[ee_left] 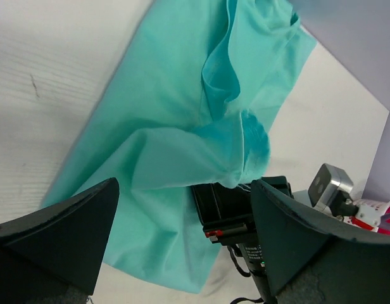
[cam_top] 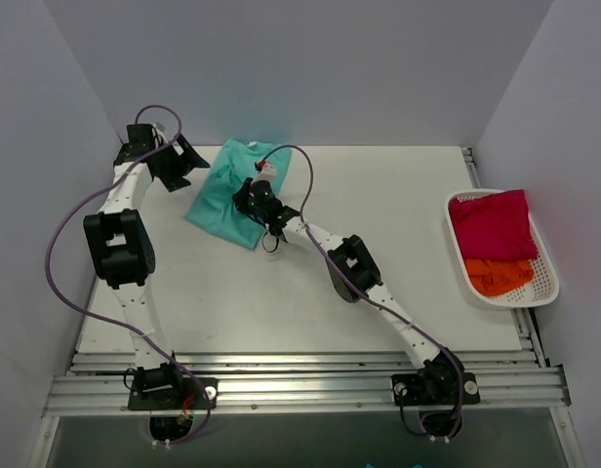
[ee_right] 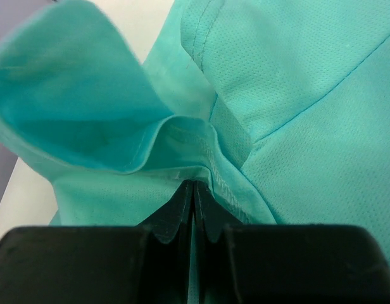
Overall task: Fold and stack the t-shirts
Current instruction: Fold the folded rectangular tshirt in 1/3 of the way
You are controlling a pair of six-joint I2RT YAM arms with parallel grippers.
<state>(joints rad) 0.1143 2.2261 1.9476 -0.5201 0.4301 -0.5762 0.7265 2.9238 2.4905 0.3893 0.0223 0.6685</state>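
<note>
White tabletop [cam_top: 398,253]: my right gripper [ee_right: 194,185] is pressed together, pinching a fold of the teal soft-cloth t-shirt [cam_top: 220,200]; left gripper [ee_left: 183,187] fingers spread, near its edge.

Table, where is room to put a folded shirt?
The biggest bare patch of table lies between the teal t-shirt and the white basket, beyond the right arm. Another lies between that arm and the left arm. Crowded: far-left corner, around the shirt, left end effector and right end effector.

I am finding nothing legible; the pink-and-white label [ee_left: 373,208] right of my left pincer [ee_left: 184,183] is showing only blur (too small).
</note>
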